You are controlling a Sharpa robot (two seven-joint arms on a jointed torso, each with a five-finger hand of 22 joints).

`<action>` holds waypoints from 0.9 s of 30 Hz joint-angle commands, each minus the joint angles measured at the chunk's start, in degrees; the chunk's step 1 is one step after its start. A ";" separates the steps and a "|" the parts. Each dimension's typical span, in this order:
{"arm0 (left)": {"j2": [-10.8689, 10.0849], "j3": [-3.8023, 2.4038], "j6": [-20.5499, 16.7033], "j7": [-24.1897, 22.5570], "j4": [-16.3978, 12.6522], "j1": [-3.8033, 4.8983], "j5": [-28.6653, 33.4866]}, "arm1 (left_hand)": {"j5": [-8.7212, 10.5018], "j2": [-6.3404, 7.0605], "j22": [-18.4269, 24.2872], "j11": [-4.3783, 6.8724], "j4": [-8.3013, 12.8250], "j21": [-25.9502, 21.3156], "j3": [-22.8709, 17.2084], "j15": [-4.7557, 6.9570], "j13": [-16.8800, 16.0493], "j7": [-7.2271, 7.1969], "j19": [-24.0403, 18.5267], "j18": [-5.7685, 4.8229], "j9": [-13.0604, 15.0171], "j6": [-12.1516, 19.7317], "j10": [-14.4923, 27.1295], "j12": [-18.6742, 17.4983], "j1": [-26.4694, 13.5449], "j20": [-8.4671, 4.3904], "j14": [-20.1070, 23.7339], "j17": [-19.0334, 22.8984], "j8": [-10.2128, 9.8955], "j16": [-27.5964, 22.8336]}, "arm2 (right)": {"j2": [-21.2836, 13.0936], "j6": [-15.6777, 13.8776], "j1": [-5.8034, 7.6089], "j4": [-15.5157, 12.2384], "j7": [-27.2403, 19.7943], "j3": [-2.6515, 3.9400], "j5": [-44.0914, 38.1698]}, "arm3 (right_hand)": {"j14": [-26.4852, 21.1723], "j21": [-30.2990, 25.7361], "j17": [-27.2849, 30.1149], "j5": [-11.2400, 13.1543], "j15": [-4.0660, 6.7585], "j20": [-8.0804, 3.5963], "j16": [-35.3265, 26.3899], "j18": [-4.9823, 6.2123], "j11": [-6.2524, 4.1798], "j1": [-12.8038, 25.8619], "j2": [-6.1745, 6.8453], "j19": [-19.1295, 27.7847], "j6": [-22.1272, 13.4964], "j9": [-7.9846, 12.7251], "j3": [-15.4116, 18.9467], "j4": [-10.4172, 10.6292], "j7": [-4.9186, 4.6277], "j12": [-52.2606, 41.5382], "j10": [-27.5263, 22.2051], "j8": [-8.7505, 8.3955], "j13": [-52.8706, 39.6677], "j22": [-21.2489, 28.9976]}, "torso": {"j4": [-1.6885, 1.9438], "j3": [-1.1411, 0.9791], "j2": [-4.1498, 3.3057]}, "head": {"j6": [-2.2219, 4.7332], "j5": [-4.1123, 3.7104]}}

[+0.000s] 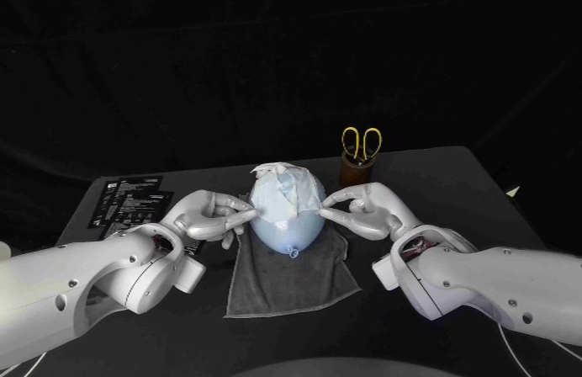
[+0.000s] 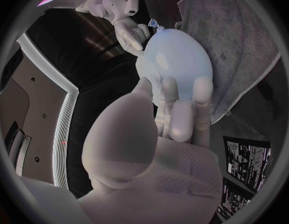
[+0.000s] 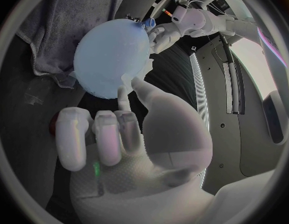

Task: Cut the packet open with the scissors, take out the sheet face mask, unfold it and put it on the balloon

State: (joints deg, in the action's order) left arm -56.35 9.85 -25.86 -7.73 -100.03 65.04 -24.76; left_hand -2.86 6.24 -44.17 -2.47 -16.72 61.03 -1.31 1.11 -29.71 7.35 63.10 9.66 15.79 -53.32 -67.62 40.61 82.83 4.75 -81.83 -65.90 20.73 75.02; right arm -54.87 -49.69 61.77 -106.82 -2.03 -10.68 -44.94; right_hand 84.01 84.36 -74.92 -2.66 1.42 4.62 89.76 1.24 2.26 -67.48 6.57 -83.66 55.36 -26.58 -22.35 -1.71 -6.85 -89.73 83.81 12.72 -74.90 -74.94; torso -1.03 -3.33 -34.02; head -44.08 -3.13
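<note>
Sheet mask (image 1: 282, 185) edge hard to make out at the fingertips. Balloon (image 1: 288, 228) sits between left hand (image 1: 213, 215) and right hand (image 1: 367, 209); fingers touch its sides. Cannot tell whether they pinch the mask.

A black table (image 1: 461, 183) stands before a black curtain (image 1: 243, 57) that hangs in loose folds. A grey cloth (image 1: 285, 284) lies flat on the middle of the table, its long side running from the near edge toward the far side, its near corners slightly askew. A small brown pot (image 1: 357, 173) stands upright near the table's far edge, beyond the cloth's far right corner.
</note>
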 commanded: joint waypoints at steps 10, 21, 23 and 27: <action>0.60 -0.06 -1.01 2.09 0.13 -0.01 0.24 | 0.11 -1.33 -4.30 0.37 -0.06 3.49 3.12 0.40 -1.15 -0.57 2.12 -1.40 0.00 -1.27 -1.25 1.96 -3.24 -0.31 -1.63 -3.16 0.28 2.90 | 1.20 0.81 -0.06 1.06 4.64 0.03 -4.71 | 5.99 -0.35 -15.08 -0.16 -0.20 0.07 0.24 0.17 0.29 0.69 0.50 -3.92 0.51 0.10 0.82 0.47 -0.36 -0.27 6.19 -0.17 -15.10 -13.15 | 0.02 0.01 -0.04 | -0.32 0.28; 1.19 -0.07 -1.16 4.25 0.35 -0.01 -1.11 | 0.11 -1.57 -6.01 0.81 0.16 4.92 4.46 0.79 -1.60 -1.02 2.82 -1.63 0.16 -2.25 -1.65 2.76 -1.75 -0.59 -2.31 -4.61 0.72 4.18 | 2.25 0.28 -0.29 1.54 5.70 0.03 -5.66 | 5.99 -0.19 -15.08 -0.16 0.00 -0.02 0.24 0.14 0.01 0.58 0.02 -3.99 1.49 0.06 1.13 0.90 0.00 -0.27 6.19 0.10 -15.10 -13.20 | 0.02 -0.02 -0.02 | -0.54 0.04; 1.24 -0.07 -1.26 4.59 0.39 -0.01 -1.39 | 0.11 -1.43 -6.27 0.87 0.17 5.13 4.74 0.84 -1.67 -1.08 2.92 -1.67 0.19 -2.42 -1.70 2.88 -1.32 -0.64 -2.44 -4.95 0.81 4.44 | 2.34 0.17 -0.30 1.57 5.75 0.03 -5.66 | 5.99 -0.08 -15.08 -0.16 0.10 -0.08 0.24 0.12 -0.11 0.53 -0.28 -4.03 1.80 0.07 1.17 1.10 0.12 -0.27 6.19 0.16 -15.10 -13.24 | -0.03 -0.04 -0.02 | -0.59 0.01; 1.42 -0.07 -1.48 5.34 0.46 -0.01 -2.18 | 0.10 -1.35 -6.90 1.01 0.21 5.64 5.21 0.96 -1.82 -1.21 3.19 -1.77 0.24 -2.76 -1.87 3.15 -0.30 -0.74 -2.70 -5.57 0.95 4.94 | 2.62 0.01 -0.33 1.60 5.96 0.03 -5.68 | 5.99 0.05 -15.08 -0.16 0.21 -0.16 0.24 0.09 -0.24 0.34 -0.58 -4.09 2.11 0.08 1.15 1.22 0.28 -0.27 6.19 0.22 -15.10 -13.28 | -0.06 -0.04 -0.05 | -0.68 -0.01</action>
State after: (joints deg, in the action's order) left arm -55.16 9.82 -26.96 -3.78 -99.48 65.04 -25.60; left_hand -2.86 4.75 -50.98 -1.45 -16.51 66.46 3.63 1.93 -31.52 6.23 66.05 8.80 15.99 -55.69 -69.06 43.43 82.14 4.01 -83.64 -71.31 21.42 79.87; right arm -52.39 -49.74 61.51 -105.17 3.29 -10.64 -49.46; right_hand 84.01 84.31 -74.95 -2.66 1.42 4.58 89.77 1.24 2.25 -67.13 6.28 -83.70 57.18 -26.56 -21.33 -0.69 -6.50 -89.80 83.81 12.72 -74.93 -74.95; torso -1.03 -3.34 -34.05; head -44.71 -3.12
